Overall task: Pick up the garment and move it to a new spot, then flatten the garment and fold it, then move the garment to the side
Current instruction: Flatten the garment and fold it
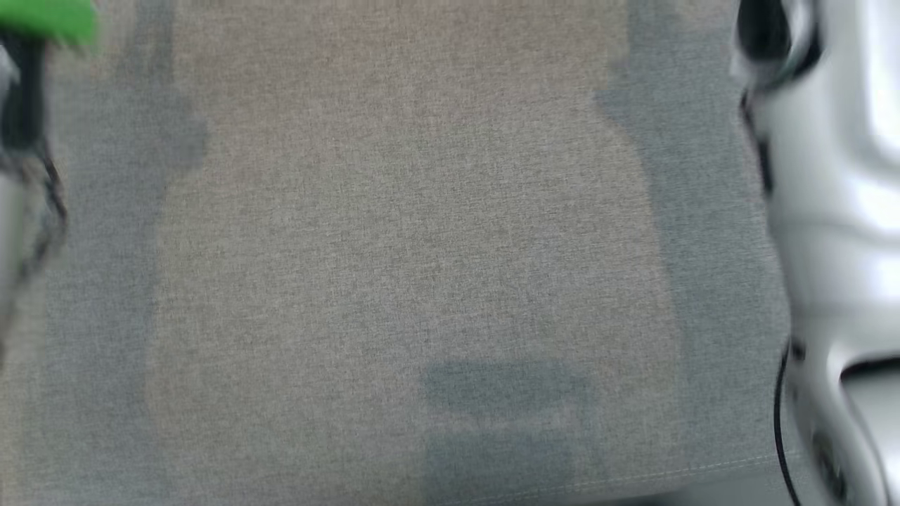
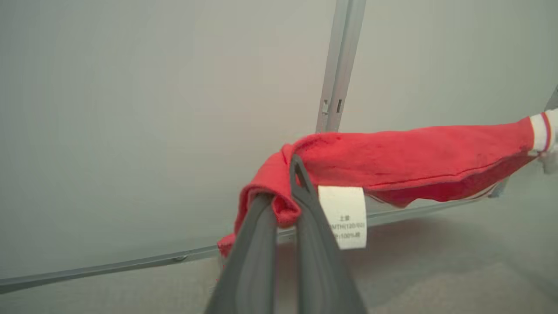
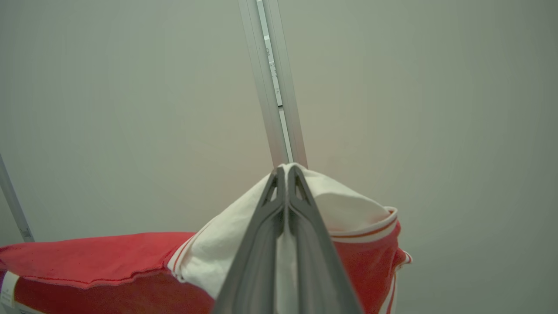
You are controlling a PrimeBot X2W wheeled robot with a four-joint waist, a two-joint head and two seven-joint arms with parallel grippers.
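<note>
Left tool: closed on a bunched red edge of the garment; the cloth is pinched between the two dark fingers.
Right tool: fingers pressed together, with a white part of the garment clamped between them.
Garment: red with a white section and red-and-white striped trim; it is held off the ground and stretched between the two tools.
Care label: white, printed, hung from the red edge just beside the left tool.
Background: a pale panel crossed by a metal rail is seen behind the garment.
Surface: grey woven fabric, blurred in the head view, with a stitched seam along its lower edge.
Arms: a pale forearm is seen at the right edge of the head view, and a blurred green patch at the upper left.
</note>
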